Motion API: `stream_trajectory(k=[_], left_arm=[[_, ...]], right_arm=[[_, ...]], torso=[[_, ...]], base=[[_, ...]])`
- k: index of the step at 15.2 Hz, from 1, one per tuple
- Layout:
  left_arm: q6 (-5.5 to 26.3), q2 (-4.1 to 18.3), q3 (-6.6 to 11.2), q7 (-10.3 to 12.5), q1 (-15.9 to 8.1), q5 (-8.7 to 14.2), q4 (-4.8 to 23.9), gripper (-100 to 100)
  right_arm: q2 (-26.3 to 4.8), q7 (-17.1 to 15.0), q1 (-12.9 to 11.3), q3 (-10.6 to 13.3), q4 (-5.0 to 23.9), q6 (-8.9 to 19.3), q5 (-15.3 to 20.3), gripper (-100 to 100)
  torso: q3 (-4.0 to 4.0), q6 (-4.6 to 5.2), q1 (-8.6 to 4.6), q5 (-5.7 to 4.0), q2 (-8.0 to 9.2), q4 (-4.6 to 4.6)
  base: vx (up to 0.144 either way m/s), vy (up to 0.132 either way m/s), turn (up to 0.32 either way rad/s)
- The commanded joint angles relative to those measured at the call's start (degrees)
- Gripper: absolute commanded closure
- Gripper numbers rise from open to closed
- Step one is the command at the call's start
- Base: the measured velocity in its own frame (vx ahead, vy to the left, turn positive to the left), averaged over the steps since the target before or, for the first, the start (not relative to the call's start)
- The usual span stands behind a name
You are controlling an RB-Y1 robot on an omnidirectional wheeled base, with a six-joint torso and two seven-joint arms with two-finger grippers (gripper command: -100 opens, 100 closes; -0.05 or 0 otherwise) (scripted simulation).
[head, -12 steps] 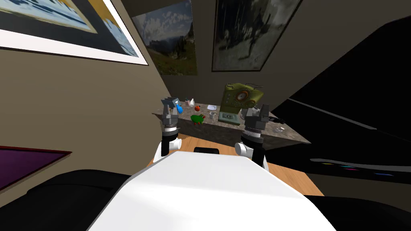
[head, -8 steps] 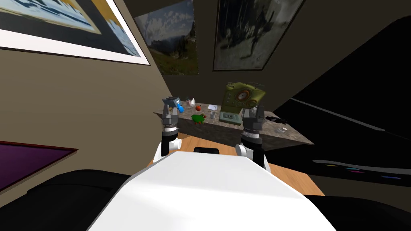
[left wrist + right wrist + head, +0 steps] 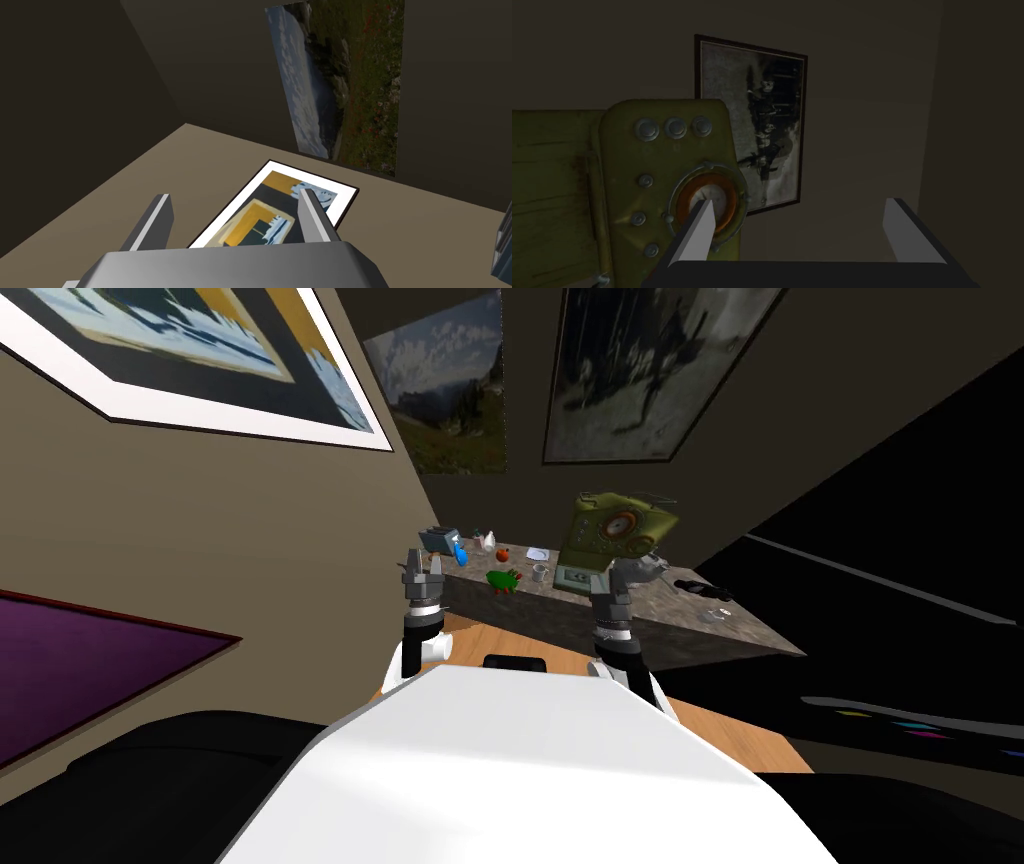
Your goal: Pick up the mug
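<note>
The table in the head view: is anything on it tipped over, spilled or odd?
Nothing stands out. The mug seems upright on the table, apart from the green object beside it, and no spill shows.

light: dim, even | right wrist view: darkest | head view: walls splay toward corners, black area at 3 o'clock

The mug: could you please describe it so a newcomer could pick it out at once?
Find the long mottled grey-brown table, then the big olive-green dialled box on it. The small light grey mug stands just left of that box, beside a bright green toy; both neighbours are green, the mug pale.
</note>
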Motion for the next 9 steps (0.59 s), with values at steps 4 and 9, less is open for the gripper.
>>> stream_trajectory(k=[4, 9], left_arm=[[0.0, 0.0, 0.0, 0.0, 0.0, 0.0, 0.0, 0], [0.0, 0.0, 0.0, 0.0, 0.0, 0.0, 0.0, 0]], right_arm=[[-5.7, -0.3, 3.4, 3.3, 3.1, -1.1, -0.5, -100], [-12.6, -0.8, 8.1, 8.1, 8.4, -2.4, -1.3, -100]], torso=[[0.0, -0.01, 0.06, 0.01, -0.01, 0.0], [0.01, 0.0, 0.15, 0.04, 0.02, 0.01]], base=[[-0.049, 0.082, 0.115], [-0.054, 0.106, 0.135]])
